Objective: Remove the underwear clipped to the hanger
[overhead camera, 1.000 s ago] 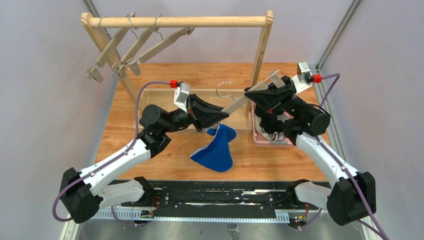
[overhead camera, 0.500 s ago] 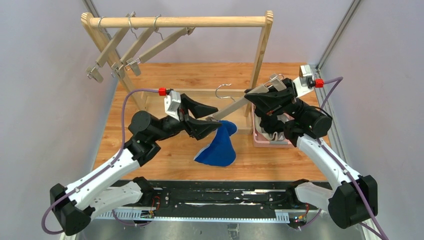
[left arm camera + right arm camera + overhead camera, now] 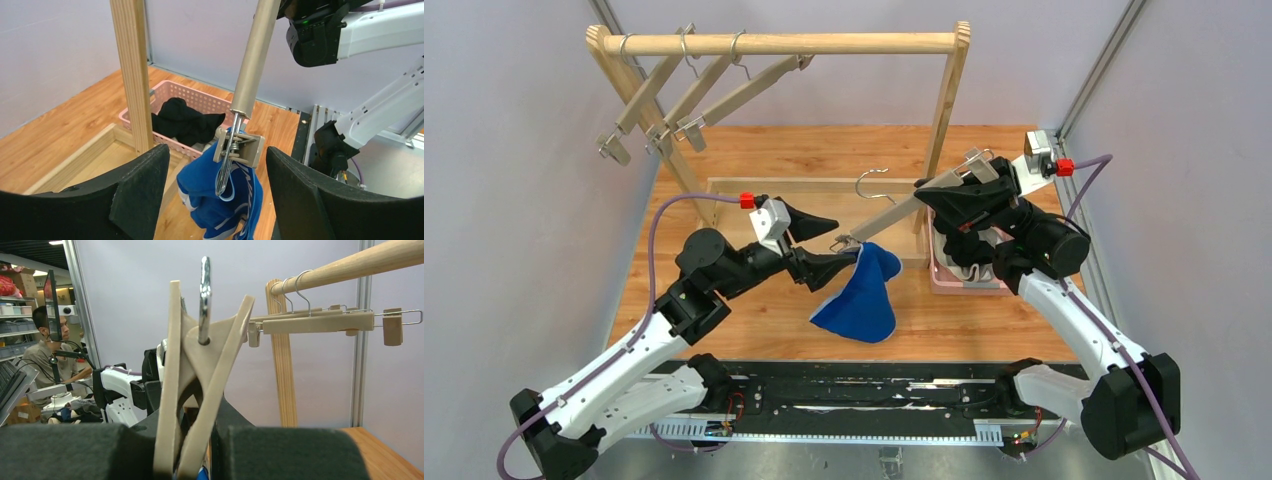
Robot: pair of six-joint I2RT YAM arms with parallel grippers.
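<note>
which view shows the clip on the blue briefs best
Left wrist: the clip sits close up in the middle, biting the blue briefs inside the open left claw. The top view shows it only as a tiny speck. The right wrist view shows only the other clip.

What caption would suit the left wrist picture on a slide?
Open left gripper faces blue underwear clipped to a hanger, with a pink basket behind.
</note>
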